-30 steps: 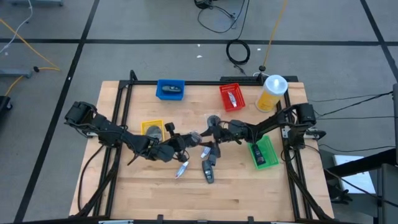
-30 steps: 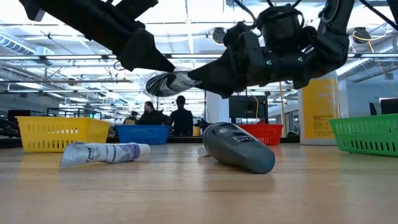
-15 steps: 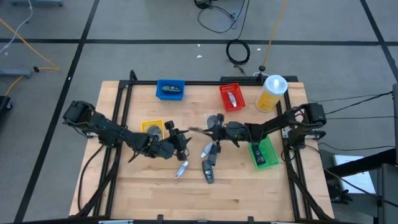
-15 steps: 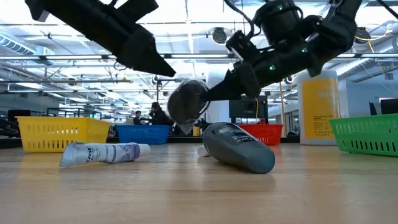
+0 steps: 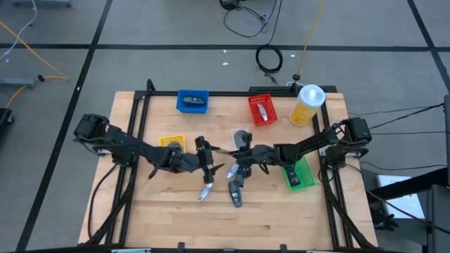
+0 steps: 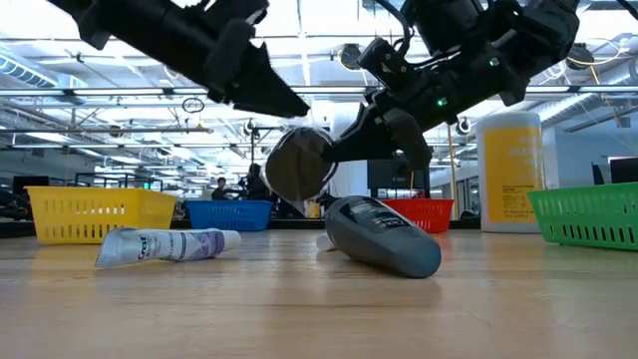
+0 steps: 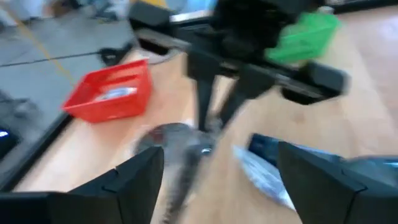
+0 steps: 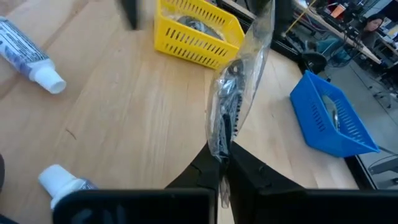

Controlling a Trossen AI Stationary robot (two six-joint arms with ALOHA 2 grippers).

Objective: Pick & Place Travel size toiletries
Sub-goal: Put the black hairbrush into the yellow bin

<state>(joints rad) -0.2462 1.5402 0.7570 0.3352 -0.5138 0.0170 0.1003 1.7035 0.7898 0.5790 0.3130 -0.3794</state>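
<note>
A: Two grippers meet over the middle of the table, just to the green bin's (image 5: 298,173) left. Your right gripper (image 8: 222,160) has its fingers pinched together on the edge of a grey disc in a clear wrapper (image 6: 299,165), which hangs in the air above the wood. Your left gripper (image 5: 205,156) sits just beyond the disc, farther from the green bin, fingers spread apart and empty.

B: What could go wrong?

A: You hold only thin wrapper film, so a quick swing could let the disc slip out and drop. Under it, near the green bin, lie a dark bottle (image 6: 384,235) and a white tube (image 6: 169,244); a falling disc could knock them. The open left fingers (image 7: 134,180) are close enough to snag the wrapper.
</note>
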